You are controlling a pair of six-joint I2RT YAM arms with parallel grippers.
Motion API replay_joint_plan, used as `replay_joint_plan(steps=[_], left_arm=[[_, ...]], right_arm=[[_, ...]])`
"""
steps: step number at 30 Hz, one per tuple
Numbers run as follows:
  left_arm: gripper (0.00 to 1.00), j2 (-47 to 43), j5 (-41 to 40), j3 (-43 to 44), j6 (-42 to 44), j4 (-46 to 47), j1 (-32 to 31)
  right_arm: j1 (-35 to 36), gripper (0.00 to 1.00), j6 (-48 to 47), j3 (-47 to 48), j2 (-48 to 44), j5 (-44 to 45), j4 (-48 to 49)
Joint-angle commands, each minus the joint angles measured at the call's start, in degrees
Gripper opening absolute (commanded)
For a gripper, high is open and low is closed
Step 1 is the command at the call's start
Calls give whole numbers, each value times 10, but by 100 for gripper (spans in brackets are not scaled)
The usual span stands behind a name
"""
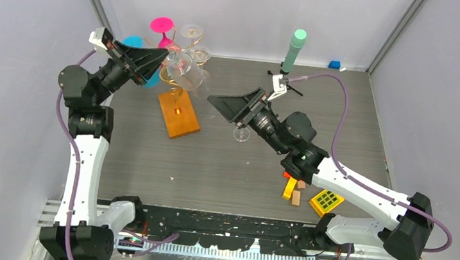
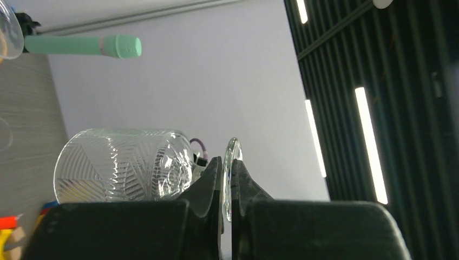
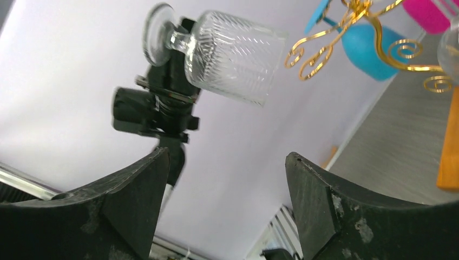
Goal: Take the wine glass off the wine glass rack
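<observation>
1 clear, ribbed wine glass (image 2: 124, 165) lies tipped on its side in the left gripper (image 2: 226, 169). Its fingers are pinched on the thin edge of the glass's foot, probably because the foot is what the hooks carry and slides out most easily. From the right wrist, the bowl shows at 9 o'clock of the gold scrolls of the wine glass rack (image 3: 373, 32). It looks clear of the wire, though depth is hard to judge. Overhead, glass and gripper hover at 12 o'clock of the orange base (image 1: 179, 113). At 3 o'clock of the rack, the right gripper (image 3: 226, 155) is spread wide and empty, likely facing in to receive. 1 more clear glass (image 1: 240, 133) stands beneath it.
</observation>
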Motion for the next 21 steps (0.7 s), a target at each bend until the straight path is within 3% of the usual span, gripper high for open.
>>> replay_joint_plan(steps=[1, 4, 10, 18, 21], left_arm=[[0, -15, -30, -31, -193, 235, -21], [0, -21, -53, -48, -239, 262, -49], [0, -41, -86, -67, -249, 263, -102], [0, -69, -100, -108, -256, 250, -130], [0, -76, -109, -122, -259, 248, -138]], right_arm=[[3, 85, 4, -8, -33, 77, 109], [3, 86, -8, 0, -30, 78, 125], [3, 85, -12, 27, -7, 30, 149], [3, 71, -2, 76, 26, -96, 160], [3, 65, 20, 59, 33, -138, 225]])
